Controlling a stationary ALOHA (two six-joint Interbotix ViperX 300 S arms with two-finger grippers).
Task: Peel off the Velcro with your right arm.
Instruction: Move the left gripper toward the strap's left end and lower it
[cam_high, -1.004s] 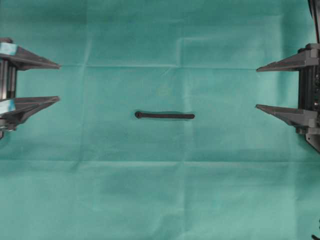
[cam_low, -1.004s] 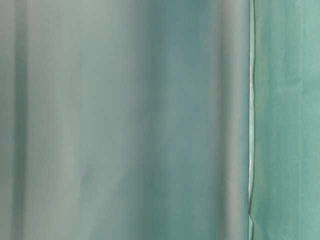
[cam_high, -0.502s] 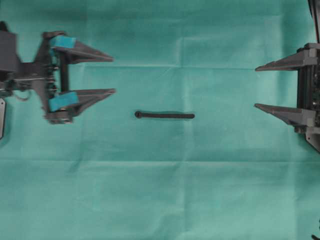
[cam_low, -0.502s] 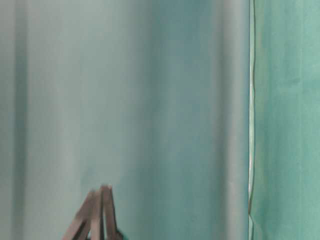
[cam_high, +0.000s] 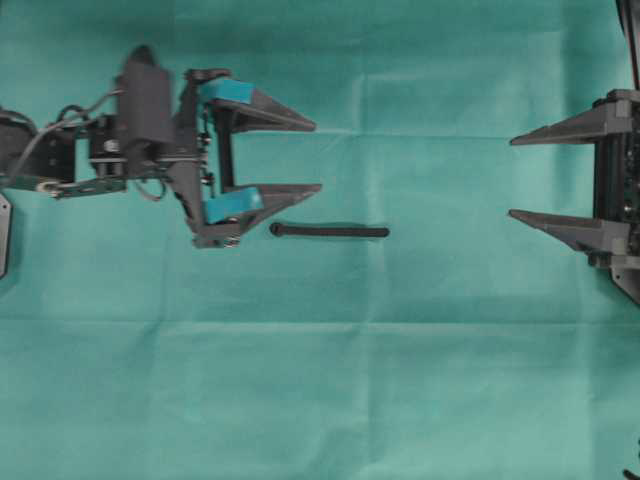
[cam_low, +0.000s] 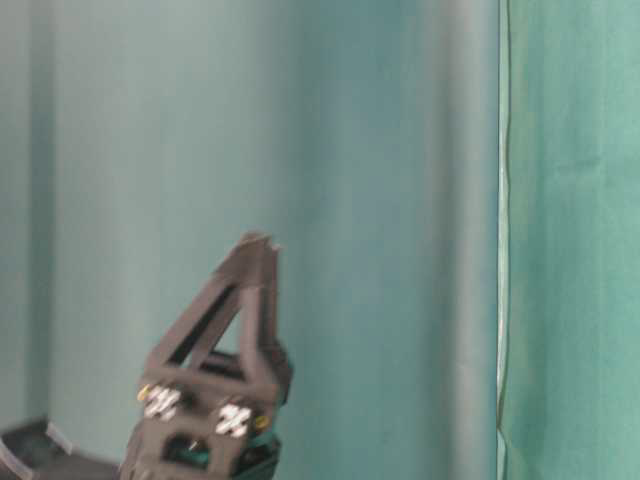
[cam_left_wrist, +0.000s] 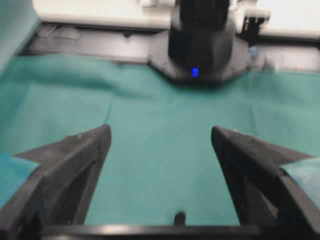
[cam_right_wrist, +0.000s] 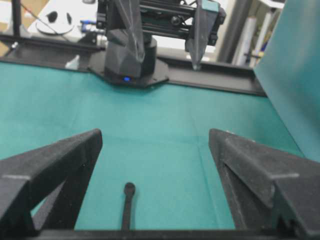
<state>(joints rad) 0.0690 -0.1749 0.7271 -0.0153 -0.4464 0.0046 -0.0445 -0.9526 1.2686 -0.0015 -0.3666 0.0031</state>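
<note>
The Velcro (cam_high: 330, 231) is a slim black strip lying flat on the green cloth, its rounded end to the left. My left gripper (cam_high: 317, 157), with teal tape on its fingers, hovers open just above-left of that end. The strip lies outside its jaws, beside the near finger. In the left wrist view only the strip's tip (cam_left_wrist: 179, 218) shows, below the open gripper (cam_left_wrist: 160, 131). My right gripper (cam_high: 511, 177), plain black, stands open at the right edge, well apart from the strip. The right wrist view shows the Velcro (cam_right_wrist: 127, 205) ahead of the open right gripper (cam_right_wrist: 156, 134), nearer the left finger.
Green cloth (cam_high: 330, 380) with fold creases covers the table. The right arm's base (cam_left_wrist: 202, 45) stands at the far end in the left wrist view, and the left arm's base (cam_right_wrist: 131, 65) in the right wrist view. A green curtain (cam_low: 400, 200) fills the table-level view behind the left gripper (cam_low: 258, 240).
My left arm has swept right from the left edge until its fingertips reach the Velcro's rounded end. The right arm and the strip have not moved. Both grippers stay open.
</note>
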